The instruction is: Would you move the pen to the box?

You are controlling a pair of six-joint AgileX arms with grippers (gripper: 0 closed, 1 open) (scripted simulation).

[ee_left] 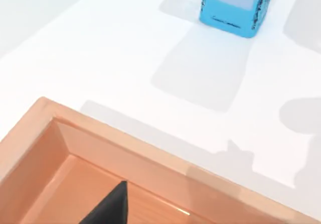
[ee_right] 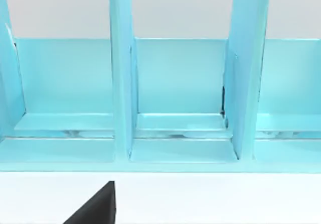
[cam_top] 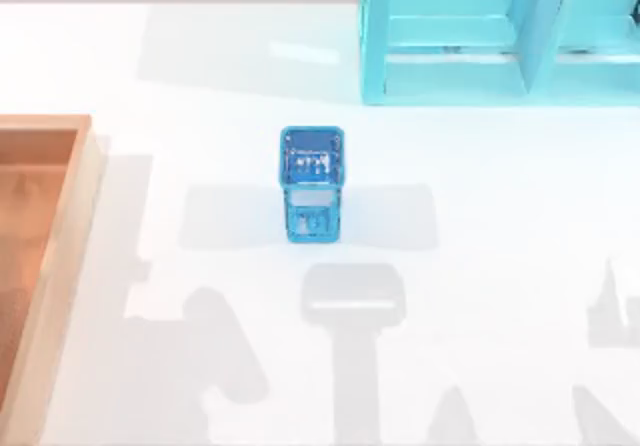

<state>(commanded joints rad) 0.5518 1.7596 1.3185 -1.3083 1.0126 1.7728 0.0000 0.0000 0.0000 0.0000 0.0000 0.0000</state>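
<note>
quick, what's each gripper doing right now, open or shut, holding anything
Left gripper: over the box; open or shut cannot be told, nothing seen held.
Right gripper: facing the cyan shelf unit; cannot be told, nothing seen held.

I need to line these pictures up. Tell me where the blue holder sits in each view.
Top view: the blue holder stands near the table's middle, between the box at the left and the cyan shelf at the back right.
Left wrist view: the holder stands on the white table beyond the box's rim, apart from it.
Right wrist view: this camera faces the shelf's compartments instead.
Shared landmarks: box, shelf.
</note>
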